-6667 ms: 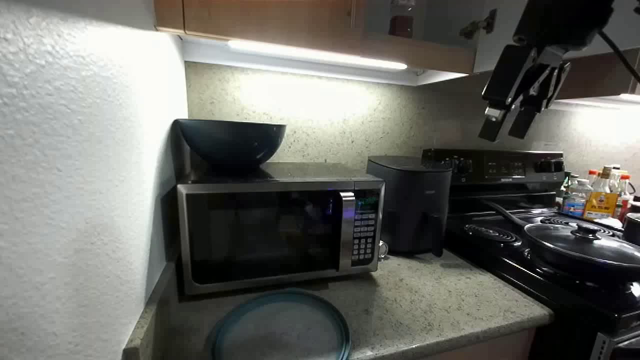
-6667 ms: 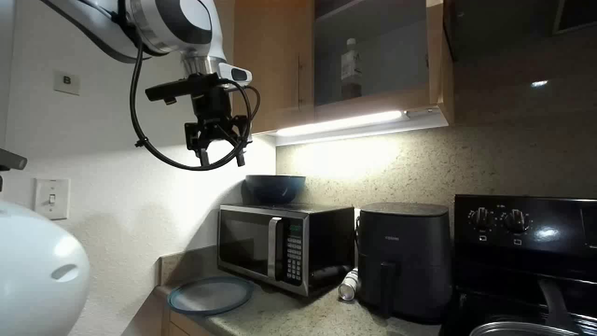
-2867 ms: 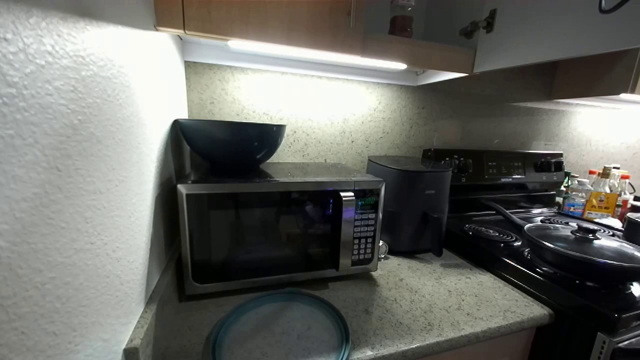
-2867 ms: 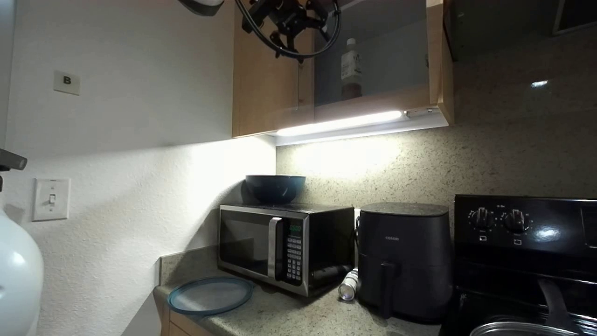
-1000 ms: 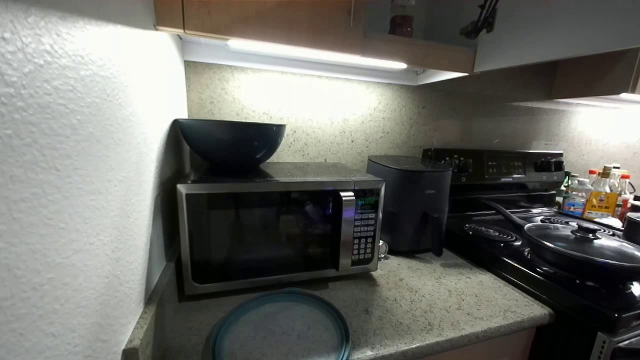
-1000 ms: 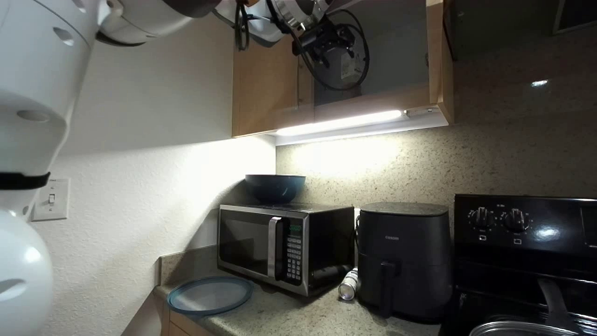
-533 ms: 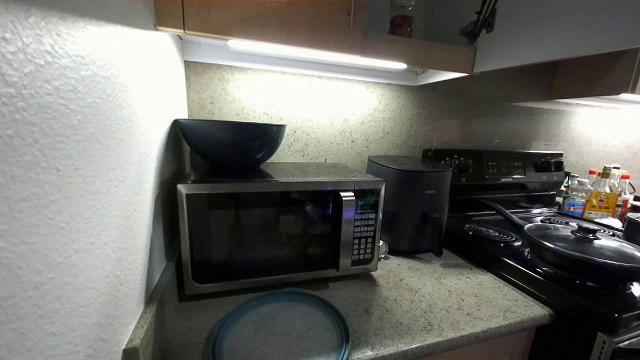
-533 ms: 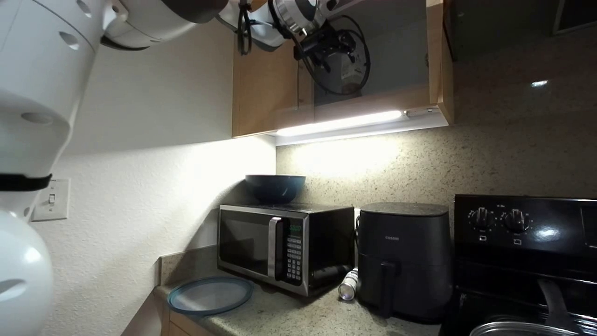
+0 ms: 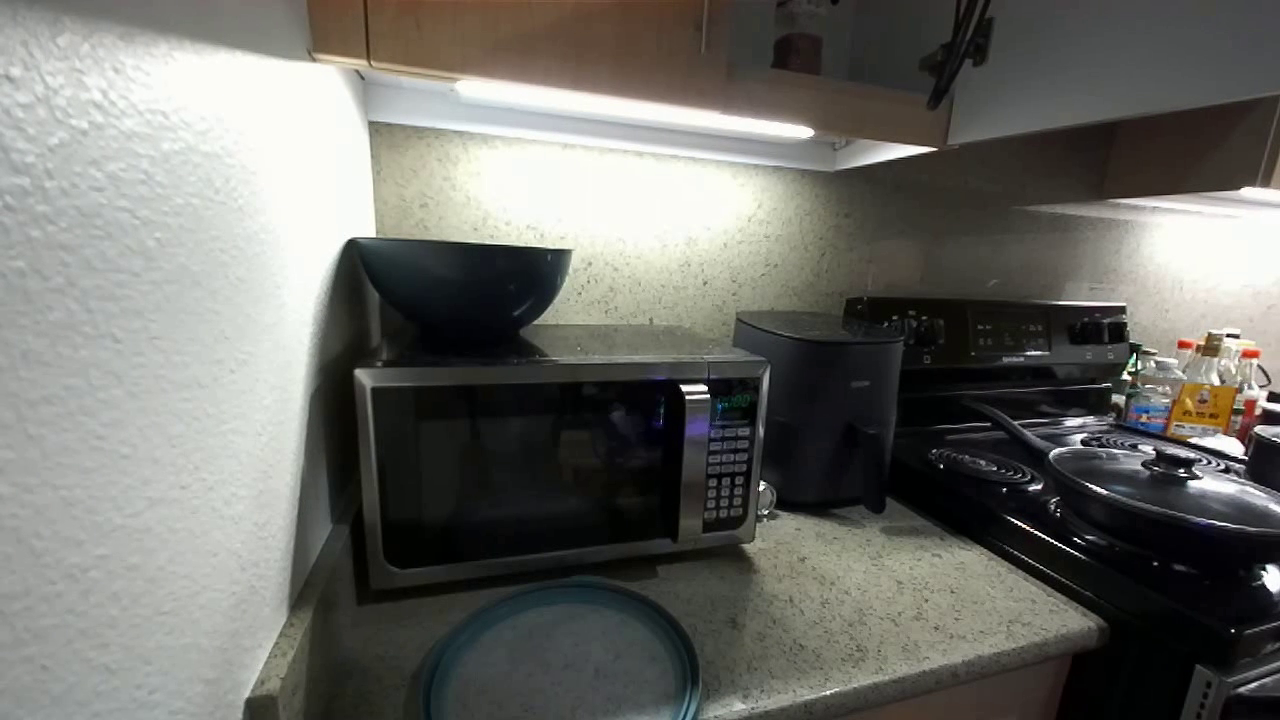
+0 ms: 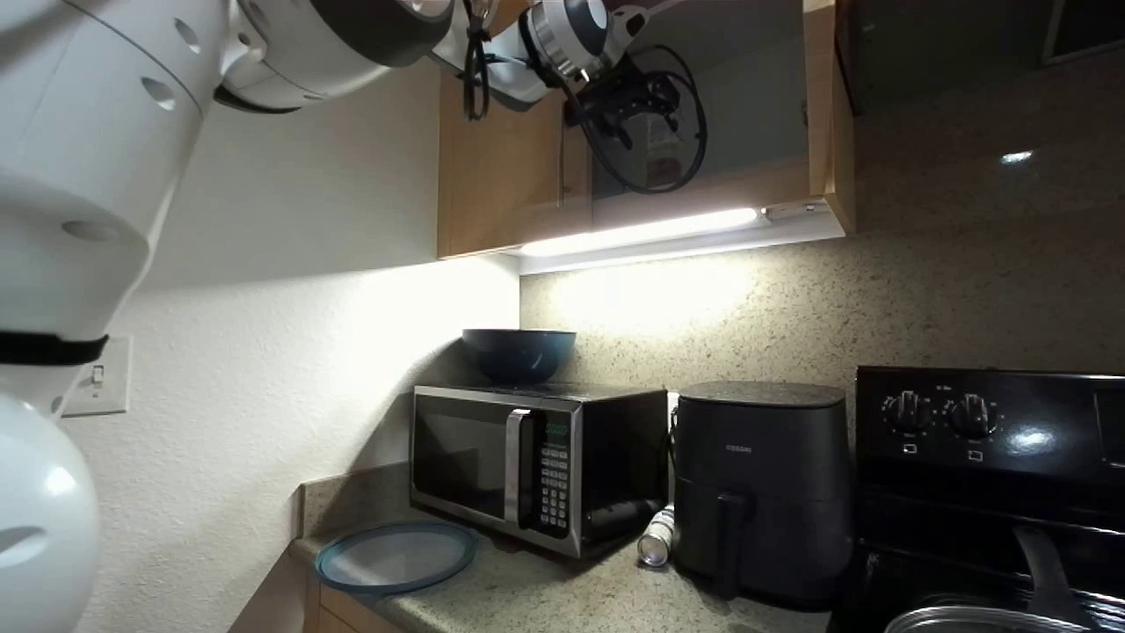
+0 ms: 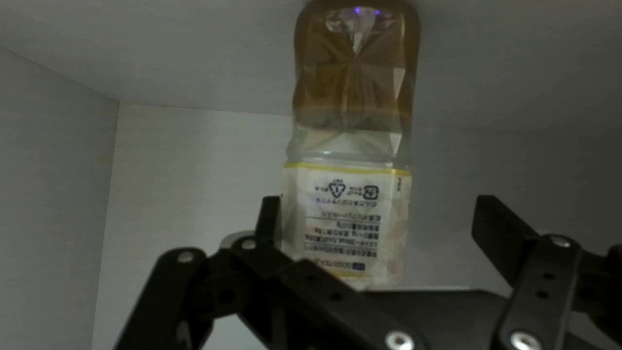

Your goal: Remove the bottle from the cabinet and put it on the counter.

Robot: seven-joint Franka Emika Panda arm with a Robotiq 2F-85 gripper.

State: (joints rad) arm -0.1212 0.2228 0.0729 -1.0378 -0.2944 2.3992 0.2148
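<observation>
The bottle [image 11: 350, 146], with brown contents and a pale label, stands in the open cabinet [image 10: 518, 176]. It appears upside down in the wrist view; its cap is hidden. My gripper [image 11: 379, 214] is open around it at label height. One finger lies against or very near the bottle's side; a wide gap separates the other finger. In an exterior view the gripper [image 10: 649, 132] and its cable partly cover the bottle [image 10: 664, 158]. In an exterior view only the bottle's lower part [image 9: 797, 52] shows above the cabinet's bottom edge [image 9: 830, 105]. The speckled counter [image 9: 860, 590] lies below.
The cabinet door [image 9: 1120, 80] stands open. Below are a microwave [image 9: 530, 480] with a dark bowl [image 9: 465, 285] on it, an air fryer [image 9: 820, 410], a teal-rimmed round lid [image 9: 560, 650], and a can [image 10: 656, 536]. The stove [image 9: 1010, 330] holds a lidded pan [image 9: 1170, 490].
My gripper has risen from in front of the cabinet to the bottle. In the last second it has moved slightly down and inward, and the bottle has shifted slightly.
</observation>
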